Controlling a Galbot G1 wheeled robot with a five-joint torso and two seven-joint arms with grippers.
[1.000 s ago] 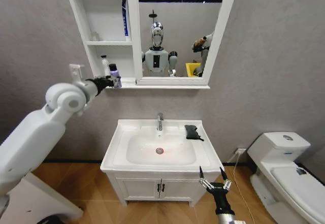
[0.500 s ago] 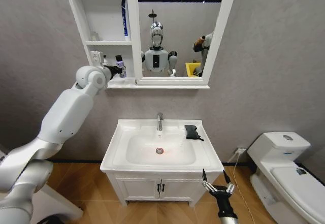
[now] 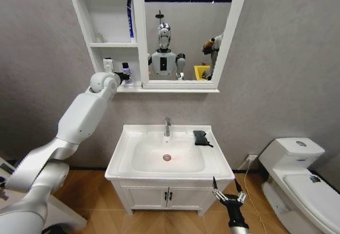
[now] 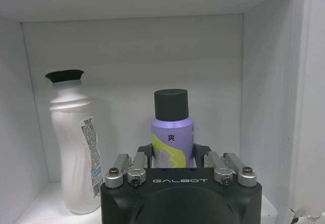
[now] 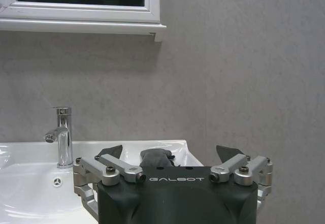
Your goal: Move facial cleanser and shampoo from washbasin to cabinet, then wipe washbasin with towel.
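My left gripper [image 4: 172, 155] reaches into the lowest compartment of the white cabinet [image 3: 85, 22] and is shut on a purple bottle with a black cap [image 4: 172, 132] [image 3: 126, 68]. A white bottle with a black cap [image 4: 76, 158] stands beside it on the same shelf. Which of the two is the facial cleanser and which the shampoo I cannot tell. The black towel [image 3: 200, 137] [image 5: 155, 158] lies on the washbasin [image 3: 119, 159] rim, to the right of the chrome tap [image 3: 167, 127]. My right gripper [image 3: 224, 186] [image 5: 170, 153] hangs open, low in front of the basin's right corner.
A mirror [image 3: 180, 32] adjoins the cabinet on the right. Below the basin is a low vanity with two doors [image 3: 154, 197]. A white toilet [image 3: 297, 175] stands at the right. A blue item [image 3: 130, 16] leans in the middle compartment. Grey wall behind.
My left arm has stretched out and carried the purple bottle rightward and deeper into the lowest compartment. The right gripper has sunk slightly.
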